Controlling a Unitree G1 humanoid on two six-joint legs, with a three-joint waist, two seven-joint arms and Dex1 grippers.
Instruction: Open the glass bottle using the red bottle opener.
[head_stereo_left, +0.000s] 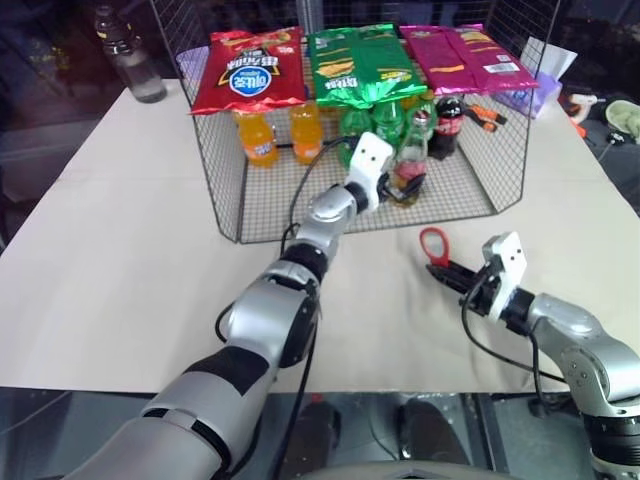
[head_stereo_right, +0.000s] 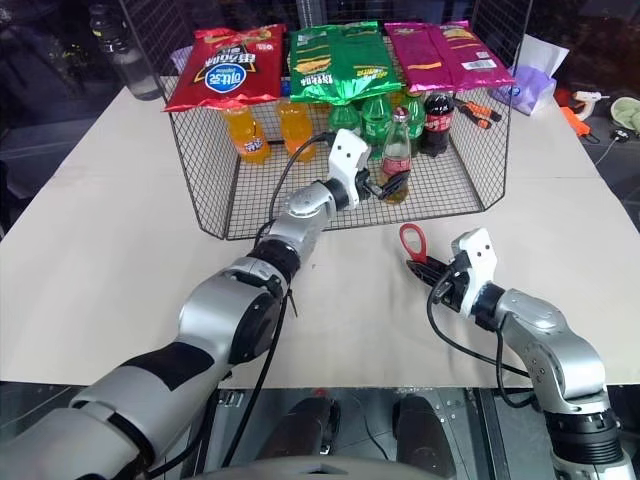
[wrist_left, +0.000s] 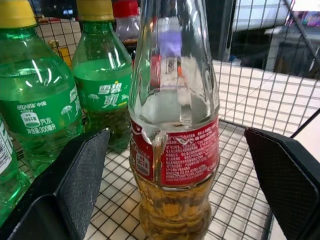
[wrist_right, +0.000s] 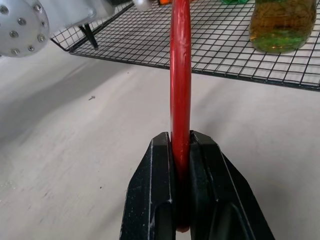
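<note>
The glass bottle (head_stereo_left: 411, 158), clear with amber liquid low down and a red label band, stands upright at the front of the wire basket (head_stereo_left: 300, 205). My left gripper (wrist_left: 182, 155) reaches into the basket and is open, with one black finger (wrist_left: 82, 175) on each side of the bottle's lower body and a gap on both sides. The bottle's cap is above the left wrist view. On the table in front of the basket, my right gripper (head_stereo_left: 447, 271) is shut on the handle of the red bottle opener (head_stereo_left: 434, 243). The opener's ring head (wrist_right: 180, 60) points toward the basket.
Green soda bottles (wrist_left: 35, 100) and a dark cola bottle (head_stereo_left: 447, 122) stand close behind the glass bottle, and orange soda bottles (head_stereo_left: 258, 138) stand further left. Snack bags (head_stereo_left: 362, 62) lie on the basket's top. A water bottle (head_stereo_left: 130, 60) stands at the table's far left corner.
</note>
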